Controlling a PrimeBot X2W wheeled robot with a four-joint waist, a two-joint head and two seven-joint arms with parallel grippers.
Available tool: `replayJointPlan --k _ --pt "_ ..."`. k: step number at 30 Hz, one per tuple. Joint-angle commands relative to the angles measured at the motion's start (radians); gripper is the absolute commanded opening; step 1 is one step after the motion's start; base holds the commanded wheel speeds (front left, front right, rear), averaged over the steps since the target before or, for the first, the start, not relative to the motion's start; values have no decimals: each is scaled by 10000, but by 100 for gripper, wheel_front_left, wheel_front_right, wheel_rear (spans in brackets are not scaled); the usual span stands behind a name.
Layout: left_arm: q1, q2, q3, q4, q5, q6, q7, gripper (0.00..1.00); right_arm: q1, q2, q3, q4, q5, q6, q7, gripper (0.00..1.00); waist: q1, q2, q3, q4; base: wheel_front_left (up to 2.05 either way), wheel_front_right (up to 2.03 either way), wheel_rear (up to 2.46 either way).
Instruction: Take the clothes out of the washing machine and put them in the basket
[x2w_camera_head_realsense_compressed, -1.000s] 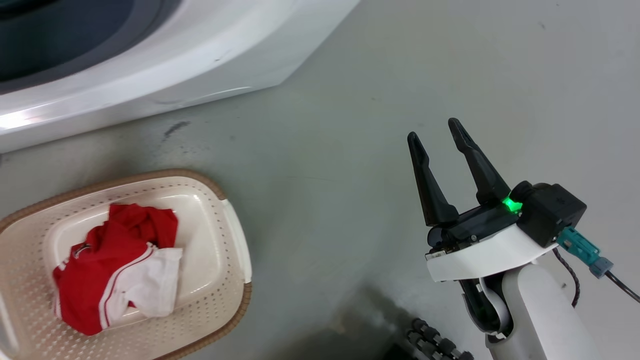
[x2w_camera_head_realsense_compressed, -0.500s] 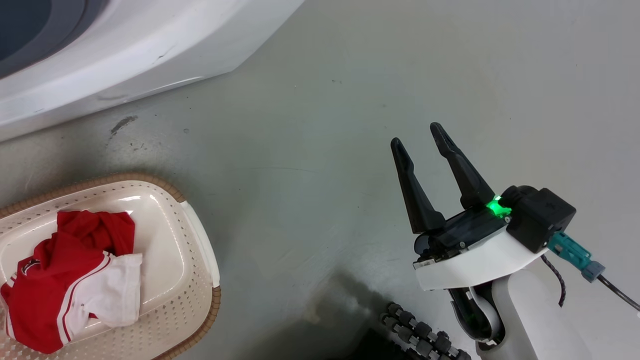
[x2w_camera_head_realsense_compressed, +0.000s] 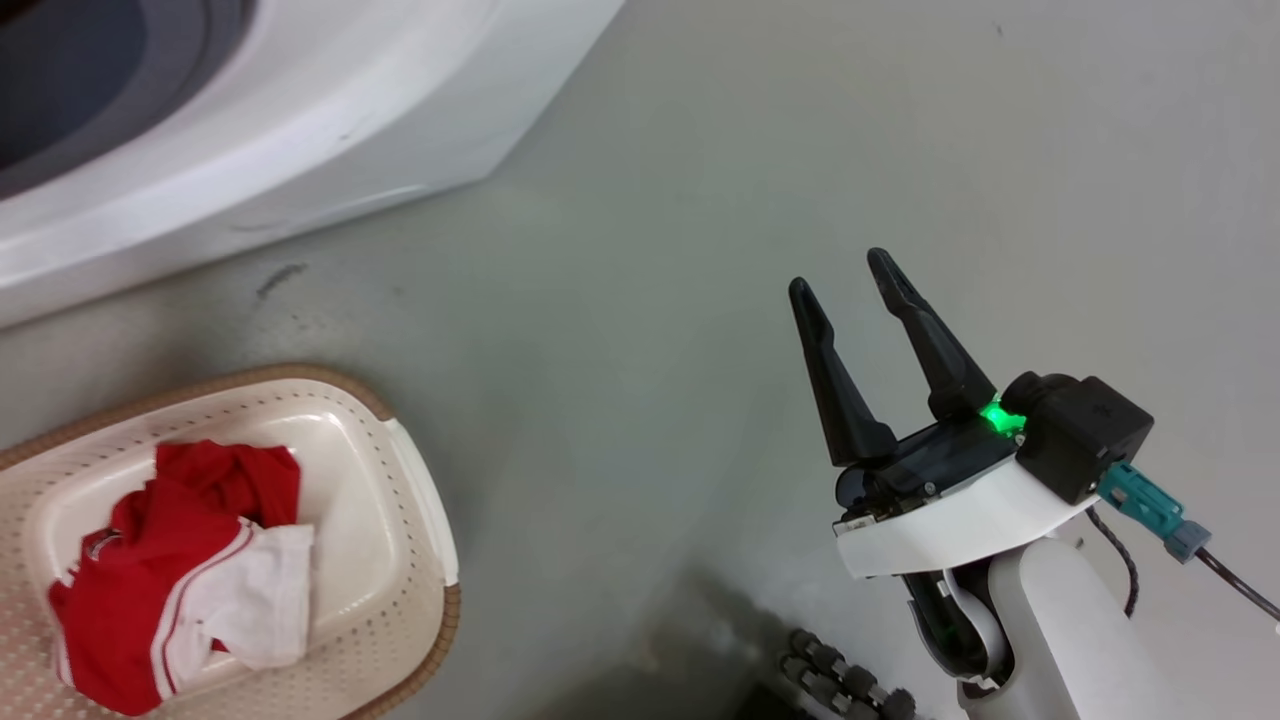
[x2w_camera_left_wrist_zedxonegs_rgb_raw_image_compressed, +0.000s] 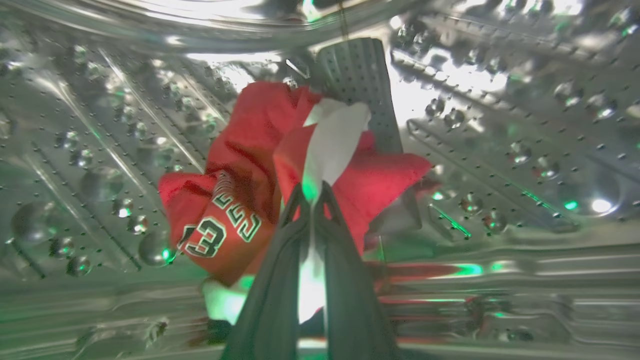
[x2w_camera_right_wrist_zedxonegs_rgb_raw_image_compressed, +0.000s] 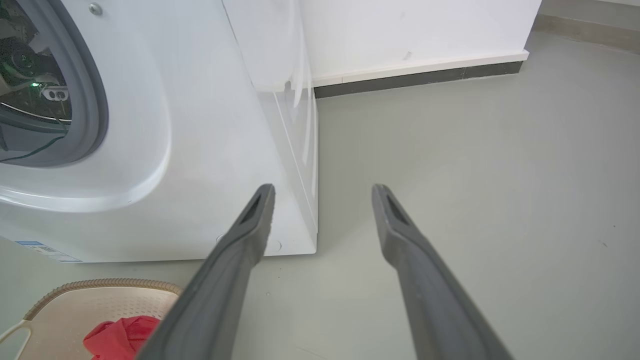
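where the left gripper (x2w_camera_left_wrist_zedxonegs_rgb_raw_image_compressed: 312, 192) is: inside the perforated steel drum (x2w_camera_left_wrist_zedxonegs_rgb_raw_image_compressed: 500, 150) of the washing machine (x2w_camera_head_realsense_compressed: 300, 120), its fingers pressed almost together on a white band of the red jersey (x2w_camera_left_wrist_zedxonegs_rgb_raw_image_compressed: 240, 165)
red jersey: bunched against the drum wall, partly covering a grey ribbed paddle (x2w_camera_left_wrist_zedxonegs_rgb_raw_image_compressed: 357, 75); printed numerals show on its lower left fold (as the left wrist view frames it)
right gripper (x2w_camera_head_realsense_compressed: 840, 275): fingers spread wide with nothing between them, held over the bare grey floor (x2w_camera_head_realsense_compressed: 650, 300), apart from the machine's front corner; a green light (x2w_camera_head_realsense_compressed: 990, 415) glows at its base
basket (x2w_camera_head_realsense_compressed: 400, 600): on the floor in front of the washing machine, to the left of the right gripper
second red garment (x2w_camera_head_realsense_compressed: 170, 570): crumpled in the basket, a white panel with red stripes lying uppermost
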Motion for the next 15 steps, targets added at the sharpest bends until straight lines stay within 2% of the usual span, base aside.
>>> replayJointPlan --k 1,6,11,12,13,15 --pt "481 -117 150 -166 -227 100 -541 0 104 12 -102 80 -103 -7 -26 100 -1 0 -432 235 0 0 0" --pt "1610 -486 404 -288 -687 229 -2211 0 263 7 -405 288 -418 -7 -25 100 -1 0 -1331 642 0 0 0" --pt "2581 -853 602 135 -1117 12 -3822 0 592 2 -703 543 -711 -7 -25 100 -1 0 -2340 1023 0 0 0" --pt "2581 -853 602 135 -1117 12 -3822 0 592 2 -703 543 -711 -7 -25 100 -1 0 -2340 1023 0 0 0" --pt "2931 -1028 609 386 -1237 -96 -4455 0 743 2 -827 671 -848 -7 -25 100 -1 0 -2772 1190 0 0 0" --pt "3043 -1120 675 481 -1375 -131 -4770 0 819 1 -875 718 -918 -7 -25 100 -1 0 -2944 1269 0 0 0"
